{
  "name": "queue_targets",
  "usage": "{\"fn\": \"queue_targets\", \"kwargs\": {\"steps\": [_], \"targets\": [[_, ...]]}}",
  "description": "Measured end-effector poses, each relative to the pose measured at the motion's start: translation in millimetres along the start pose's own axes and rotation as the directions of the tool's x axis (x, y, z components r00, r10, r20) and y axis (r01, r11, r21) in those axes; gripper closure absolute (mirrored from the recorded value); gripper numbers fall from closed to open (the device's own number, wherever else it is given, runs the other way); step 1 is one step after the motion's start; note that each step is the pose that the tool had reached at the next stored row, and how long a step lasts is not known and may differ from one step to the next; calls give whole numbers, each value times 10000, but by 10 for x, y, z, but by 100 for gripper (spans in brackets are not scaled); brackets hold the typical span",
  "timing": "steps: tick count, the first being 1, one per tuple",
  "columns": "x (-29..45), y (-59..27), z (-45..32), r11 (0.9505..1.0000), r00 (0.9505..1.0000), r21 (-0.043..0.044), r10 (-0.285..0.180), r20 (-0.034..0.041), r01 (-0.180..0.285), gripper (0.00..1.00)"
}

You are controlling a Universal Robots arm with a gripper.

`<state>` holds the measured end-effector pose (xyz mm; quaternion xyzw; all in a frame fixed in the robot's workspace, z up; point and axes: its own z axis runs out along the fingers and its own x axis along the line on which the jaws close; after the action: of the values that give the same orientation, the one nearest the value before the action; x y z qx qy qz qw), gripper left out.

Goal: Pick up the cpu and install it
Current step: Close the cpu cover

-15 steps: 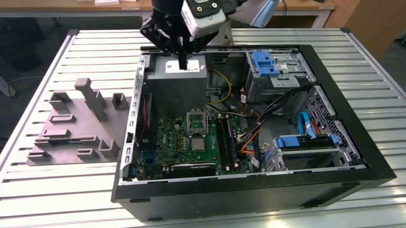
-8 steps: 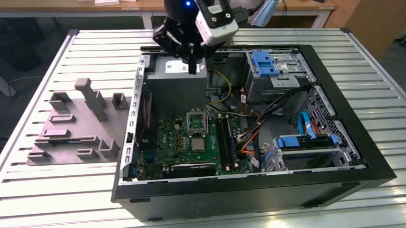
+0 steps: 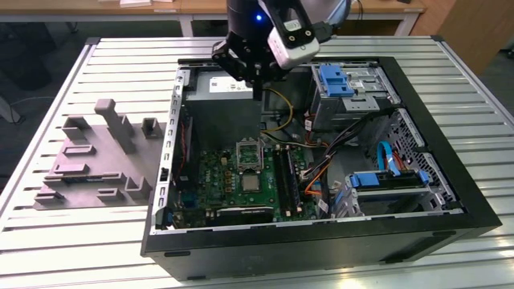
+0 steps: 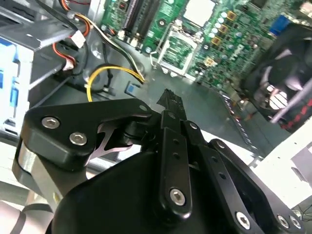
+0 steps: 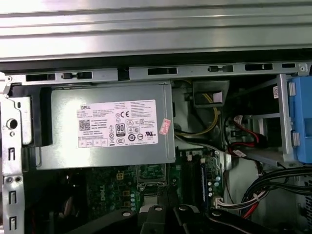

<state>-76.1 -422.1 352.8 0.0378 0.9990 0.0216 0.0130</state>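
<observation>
The cpu (image 3: 251, 182) is a small silvery square lying flat in the socket of the green circuit board (image 3: 216, 180) inside the open computer case; in the second wrist view the cpu (image 4: 199, 10) shows as a pale square. The socket's metal frame (image 3: 249, 150) stands swung open just behind it. My gripper (image 3: 257, 94) hangs well above the board, near the power supply (image 3: 233, 84) at the back of the case. In the second wrist view the gripper (image 4: 168, 98) has its black fingers pressed together with nothing between them.
The black case (image 3: 449, 198) lies on its side on a slatted metal table (image 3: 482, 120). A grey moulded tray (image 3: 96, 162) sits at the exterior view's left. Drive bays with blue brackets (image 3: 336, 79) and bundled cables (image 3: 321, 162) fill the case's right half.
</observation>
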Motion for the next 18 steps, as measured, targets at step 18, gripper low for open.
{"fn": "queue_targets", "kwargs": {"steps": [18], "targets": [[-193, 1, 317, 9959, 9959, 43, -906, -35, 906, 89]]}}
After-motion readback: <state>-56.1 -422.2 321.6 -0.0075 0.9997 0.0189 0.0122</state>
